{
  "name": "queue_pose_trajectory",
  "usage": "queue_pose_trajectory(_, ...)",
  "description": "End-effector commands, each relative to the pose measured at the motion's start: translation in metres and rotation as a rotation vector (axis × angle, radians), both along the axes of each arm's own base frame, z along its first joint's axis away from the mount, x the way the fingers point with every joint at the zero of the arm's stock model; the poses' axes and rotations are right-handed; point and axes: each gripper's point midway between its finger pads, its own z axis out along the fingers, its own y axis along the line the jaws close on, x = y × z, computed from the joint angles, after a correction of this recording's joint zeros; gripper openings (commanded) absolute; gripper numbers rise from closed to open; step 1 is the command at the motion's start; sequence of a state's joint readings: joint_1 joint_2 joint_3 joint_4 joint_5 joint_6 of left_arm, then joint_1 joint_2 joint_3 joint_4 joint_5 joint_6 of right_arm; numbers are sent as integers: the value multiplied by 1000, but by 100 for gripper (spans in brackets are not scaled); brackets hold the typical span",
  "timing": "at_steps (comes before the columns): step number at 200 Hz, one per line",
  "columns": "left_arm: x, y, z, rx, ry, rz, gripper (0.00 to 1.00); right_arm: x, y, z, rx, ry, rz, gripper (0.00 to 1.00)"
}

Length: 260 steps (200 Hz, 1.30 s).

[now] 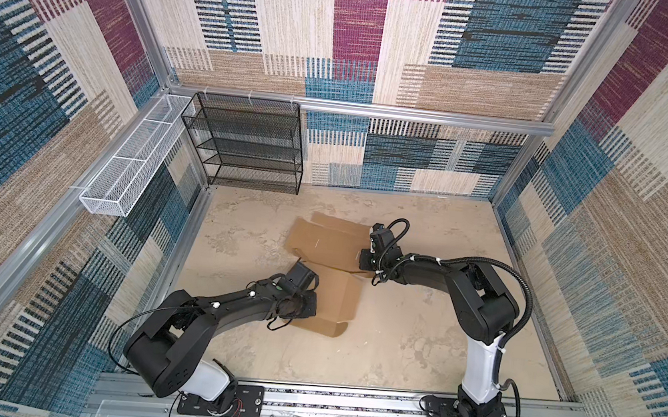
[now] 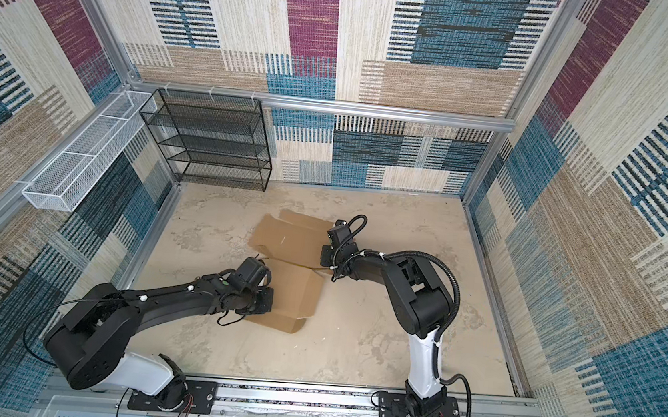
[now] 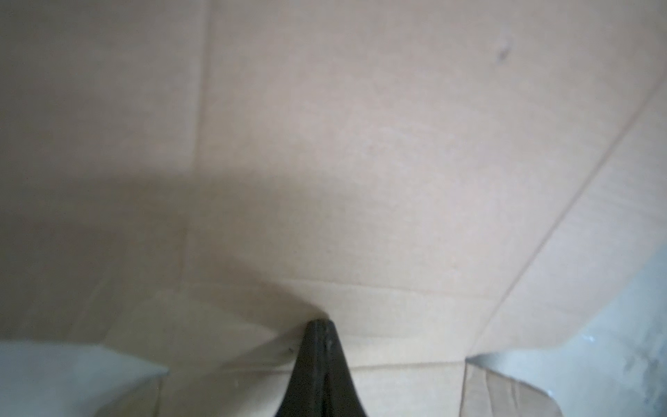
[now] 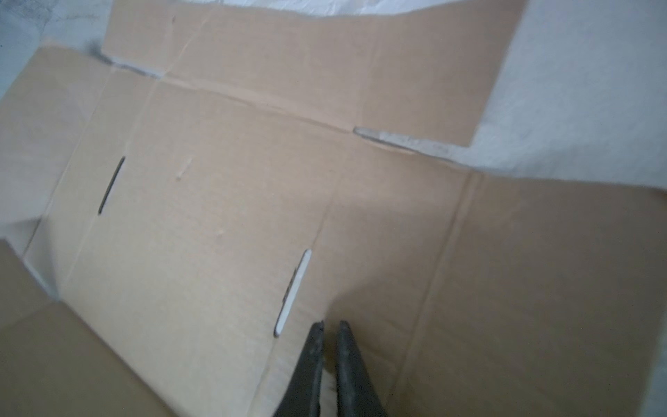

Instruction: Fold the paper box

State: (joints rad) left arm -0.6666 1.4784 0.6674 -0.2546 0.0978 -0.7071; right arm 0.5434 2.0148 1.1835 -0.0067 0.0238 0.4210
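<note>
The paper box (image 1: pixel 327 242) (image 2: pixel 291 239) is a brown cardboard sheet lying opened out mid-table, with its near panel and flaps partly raised. My left gripper (image 1: pixel 311 305) (image 2: pixel 268 301) is down on the near panel's left side. In the left wrist view its fingers (image 3: pixel 321 323) are pressed together, tips against the cardboard (image 3: pixel 361 144), most likely with a thin bit of it between them. My right gripper (image 1: pixel 365 262) (image 2: pixel 325 256) is over the far panel's right edge. Its tips (image 4: pixel 330 324) stand almost together beside a slit (image 4: pixel 294 289) in the sheet (image 4: pixel 216 216), with only a sliver of gap and nothing in it.
A black mesh shelf rack (image 1: pixel 246 142) stands at the back left. A white wire basket (image 1: pixel 132 156) hangs on the left wall's rail. Patterned walls with aluminium posts close in the beige table (image 1: pixel 416 330) on three sides.
</note>
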Motion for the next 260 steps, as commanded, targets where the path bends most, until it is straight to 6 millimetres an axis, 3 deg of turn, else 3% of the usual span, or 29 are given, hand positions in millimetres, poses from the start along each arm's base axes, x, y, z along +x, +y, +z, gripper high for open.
queue_pose_trajectory(1, -46, -3, -9, 9, 179, -5, 0, -10, -11, -15, -82, 71, 26, 13)
queue_pose_trajectory(58, -68, -6, 17, -16, 143, -11, 0, 5, -10, 5, -89, 9, 72, 21)
queue_pose_trajectory(91, -48, 4, 58, 22, 7, 3, 0, 5, 0, 29, -25, -33, 107, 30)
queue_pose_trajectory(113, -25, 9, 99, 61, -118, -12, 17, 2, 4, 59, 24, -75, 119, 36)
queue_pose_trajectory(139, 4, 15, 136, 78, -223, -33, 47, -4, 4, 92, 60, -106, 123, 45)
queue_pose_trajectory(165, 38, 25, 152, 75, -268, -30, 99, -12, -8, 103, 37, -101, 89, 57)
queue_pose_trajectory(201, 85, 49, 153, 5, -266, 45, 99, -22, -31, 105, -25, -92, 27, 72)
queue_pose_trajectory(225, 111, 71, 140, 29, -222, 79, 99, -23, -44, 99, -23, -68, 0, 73)
queue_pose_trajectory(260, 147, 85, 123, -5, -147, 63, 88, -17, -64, 86, 12, -19, -47, 72)
